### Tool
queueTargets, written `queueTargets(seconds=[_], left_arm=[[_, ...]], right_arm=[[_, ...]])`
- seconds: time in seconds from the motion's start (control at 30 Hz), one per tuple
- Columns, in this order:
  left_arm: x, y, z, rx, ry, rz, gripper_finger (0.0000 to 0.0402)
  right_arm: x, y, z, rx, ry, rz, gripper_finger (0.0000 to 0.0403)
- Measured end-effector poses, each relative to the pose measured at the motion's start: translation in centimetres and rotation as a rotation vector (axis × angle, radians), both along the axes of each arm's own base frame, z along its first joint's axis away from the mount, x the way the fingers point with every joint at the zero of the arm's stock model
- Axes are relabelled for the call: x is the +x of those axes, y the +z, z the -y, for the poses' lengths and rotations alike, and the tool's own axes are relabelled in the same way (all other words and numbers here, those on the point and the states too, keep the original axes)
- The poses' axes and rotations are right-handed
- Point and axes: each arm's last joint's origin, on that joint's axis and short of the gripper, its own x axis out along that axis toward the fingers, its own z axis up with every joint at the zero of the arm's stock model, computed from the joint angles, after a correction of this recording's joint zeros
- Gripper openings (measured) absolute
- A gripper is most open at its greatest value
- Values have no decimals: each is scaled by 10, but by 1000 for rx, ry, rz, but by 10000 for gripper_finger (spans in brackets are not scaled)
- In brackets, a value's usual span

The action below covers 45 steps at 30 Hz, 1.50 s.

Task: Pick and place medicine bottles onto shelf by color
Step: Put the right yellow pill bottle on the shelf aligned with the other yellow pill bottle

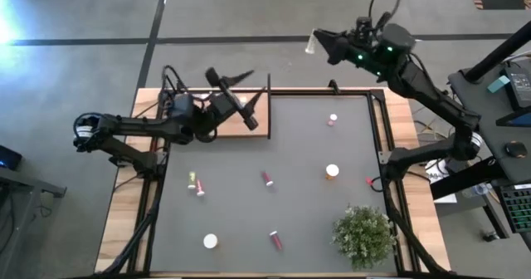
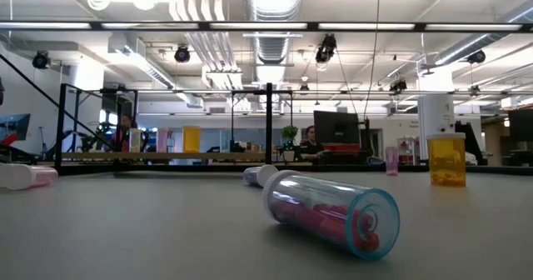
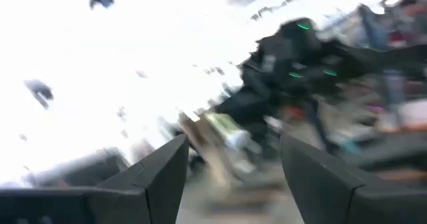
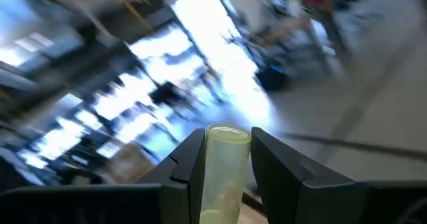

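I have the right pincer (image 4: 227, 159) closed on a pale yellow-green bottle (image 4: 224, 174), a smooth translucent cylinder standing up between its two dark fingers. In the high view that pincer (image 1: 319, 42) is lifted beyond the far edge of the surface, well apart from the shelf (image 1: 245, 111).

My left pincer (image 1: 241, 84) hangs with its jaws apart and empty over the shelf, a flat light-wood board at the far left corner of the dark grey surface (image 1: 299, 146).

Nearest the low camera lies a clear plastic bottle with pink contents (image 2: 331, 212), on its side. Looking down, I count seven bottles loose on the surface. Near edge: one white cap seen from above (image 1: 211, 241) and one pink bottle lying down (image 1: 275, 240). Middle: a yellow-green one lying down (image 1: 196, 182), two pink ones and an upright orange one with a white cap (image 1: 332, 172). Farthest: one pink bottle with a white cap (image 1: 333, 119).

A bushy green plant (image 1: 363, 236) sits at the near right corner.
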Motion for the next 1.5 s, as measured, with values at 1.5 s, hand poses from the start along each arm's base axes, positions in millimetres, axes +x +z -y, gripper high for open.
queueTargets(seconds=[1.5], left_arm=[[29, 32, -2, 331, 257, 8, 208]], right_arm=[[114, -17, -37, -7, 424, 572, 100]])
